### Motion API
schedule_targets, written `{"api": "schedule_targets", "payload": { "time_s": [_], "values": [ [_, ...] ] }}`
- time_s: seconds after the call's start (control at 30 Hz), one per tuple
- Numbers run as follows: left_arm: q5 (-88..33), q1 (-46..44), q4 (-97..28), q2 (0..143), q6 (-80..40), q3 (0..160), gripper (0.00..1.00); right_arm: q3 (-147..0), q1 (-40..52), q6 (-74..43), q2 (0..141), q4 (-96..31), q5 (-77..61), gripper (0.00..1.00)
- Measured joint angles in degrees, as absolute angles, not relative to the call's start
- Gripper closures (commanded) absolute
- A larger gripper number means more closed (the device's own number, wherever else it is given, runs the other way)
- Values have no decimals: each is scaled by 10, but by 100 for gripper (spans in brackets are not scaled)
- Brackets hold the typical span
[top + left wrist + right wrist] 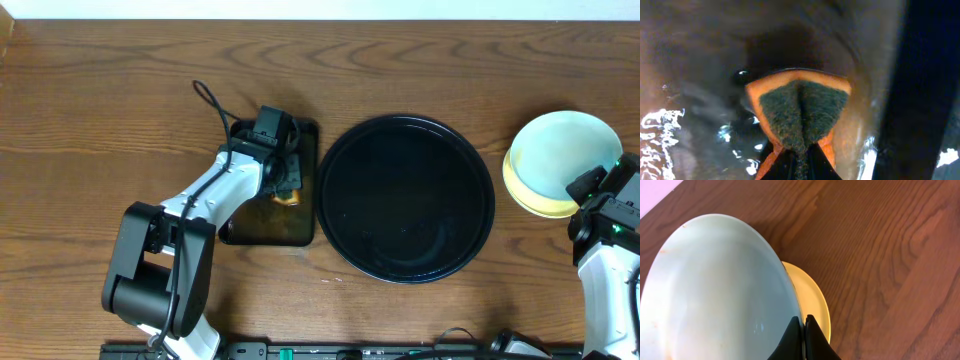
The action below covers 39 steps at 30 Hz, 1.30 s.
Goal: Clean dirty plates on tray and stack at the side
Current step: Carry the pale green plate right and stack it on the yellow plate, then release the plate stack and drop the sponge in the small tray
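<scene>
Stacking looks in hand. Jaws of the right gripper (803,322) pinch the rim of a mint plate (715,290) spreading ahead of them, over the yellow plate (815,302) just beneath; next, lower it and let go. Left gripper (799,156) jaws clamp a sponge (800,112) over the small tray (300,228); the round tray (400,180) beside holds no plate.

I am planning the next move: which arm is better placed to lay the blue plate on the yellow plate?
Right. The right hand grips the blue plate over the yellow plate; the left hand holds a sponge.
</scene>
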State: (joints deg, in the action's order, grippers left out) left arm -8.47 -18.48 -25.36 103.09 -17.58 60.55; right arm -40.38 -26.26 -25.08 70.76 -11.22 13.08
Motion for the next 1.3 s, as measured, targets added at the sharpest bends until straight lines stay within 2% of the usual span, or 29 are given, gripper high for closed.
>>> {"api": "schedule_targets", "payload": {
  "time_s": [0.03,0.1,0.13,0.2,0.37,0.43,0.5,0.57,0.63,0.73,0.87,0.9,0.97,1.03,1.07,1.1,1.13,1.17,1.2,1.3],
  "values": [
    [-86,-186,-254,1031,-166,606,87,-404,-263,-251,710,-112,131,99],
    [-59,-188,-258,1031,-176,606,86,-404,-264,-251,719,-112,131,99],
    [-40,-189,-264,1031,-193,606,92,-404,-265,-251,725,-111,132,99],
    [-15,-189,-272,1031,-225,606,92,-404,-265,-251,738,-106,133,99],
    [-88,-185,-259,1031,-158,606,92,-404,-265,-252,771,-83,134,99],
    [-89,-186,-259,1031,-140,606,79,-404,-265,-252,780,-74,135,99],
    [-67,-188,-261,1031,-147,606,74,-404,-265,-252,787,-70,135,98],
    [-34,-188,-267,1031,-177,606,92,-404,-265,-255,795,-68,134,85],
    [-36,-188,-265,1031,-180,606,92,-404,-267,-258,801,-65,135,73],
    [-84,-185,-263,1031,-134,606,92,-404,-271,-256,802,-64,135,72],
    [-45,-188,-266,1031,-153,606,79,-404,-272,-248,802,-63,118,71],
    [-22,-189,-271,1031,-173,606,92,-404,-272,-245,802,-63,109,69],
    [7,-189,-275,1031,-215,606,93,-404,-272,-240,802,-63,89,65],
    [-12,-187,-264,1031,-206,605,93,-404,-272,-232,802,-63,67,64],
    [-29,-186,-257,1031,-192,605,89,-404,-271,-227,802,-63,54,63],
    [-42,-186,-251,1031,-176,605,75,-404,-271,-222,802,-63,41,63],
    [-45,-186,-249,1031,-166,605,71,-404,-270,-218,802,-64,32,62],
    [-43,-186,-249,1031,-166,605,87,-404,-267,-213,802,-65,19,62],
    [-39,-187,-250,1031,-168,605,92,-404,-264,-210,802,-65,12,62],
    [-54,-185,-257,1031,-158,606,90,-404,-252,-193,802,-69,-24,62]
  ]
}}
